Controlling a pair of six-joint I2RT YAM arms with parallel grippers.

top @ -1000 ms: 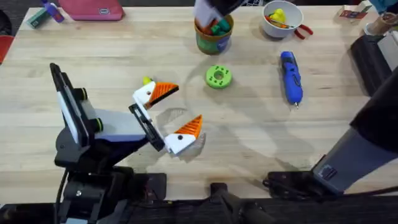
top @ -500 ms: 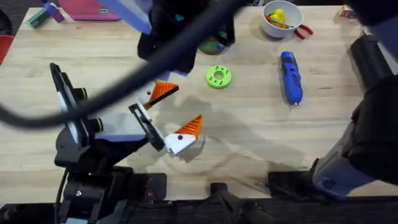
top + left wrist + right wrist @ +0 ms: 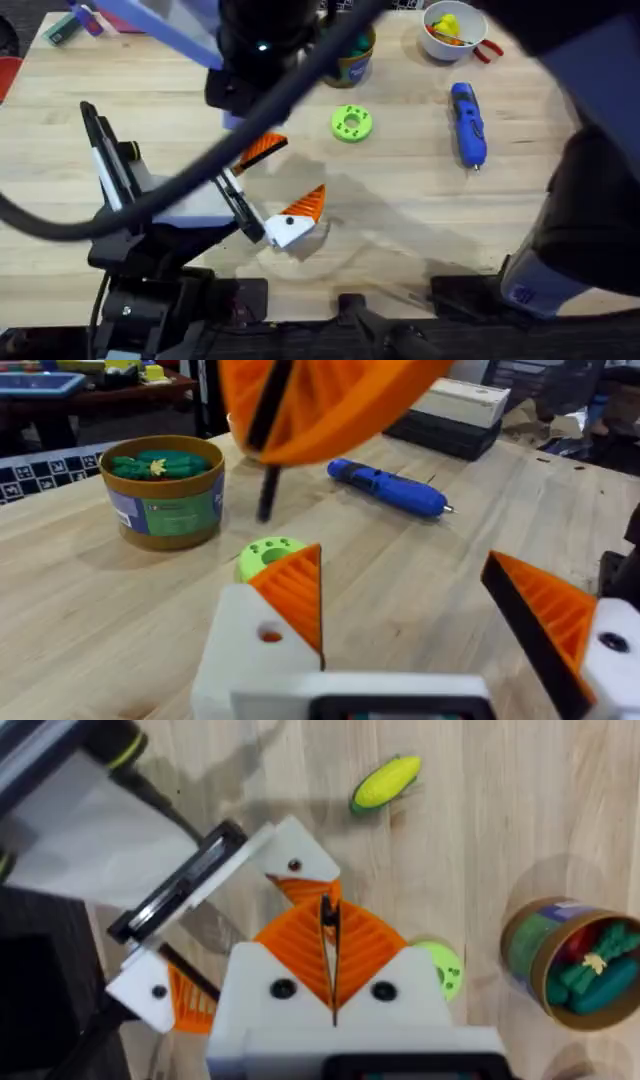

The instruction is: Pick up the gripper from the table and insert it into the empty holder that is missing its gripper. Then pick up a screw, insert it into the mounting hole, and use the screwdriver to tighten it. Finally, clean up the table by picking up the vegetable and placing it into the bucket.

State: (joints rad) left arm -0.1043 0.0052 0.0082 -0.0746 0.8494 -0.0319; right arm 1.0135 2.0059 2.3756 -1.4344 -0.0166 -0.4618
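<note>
Risk: right hand [image 3: 330, 975], pads closed on a screw, may descend misaligned, knocking it against left hand [image 3: 425, 625], spread wide.

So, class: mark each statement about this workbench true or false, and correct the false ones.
1. The vegetable lies on the table, outside the bucket. True.
2. The screwdriver stands upright in the bucket. False: it lies flat on the table, away from the bucket.
3. The right gripper has its jaws shut, orange pads pressed together with a screw between them. True.
4. The left gripper has its jaws shut. False: they stand wide apart.
5. The bucket is empty. False: green toy pieces lie inside it.
</note>
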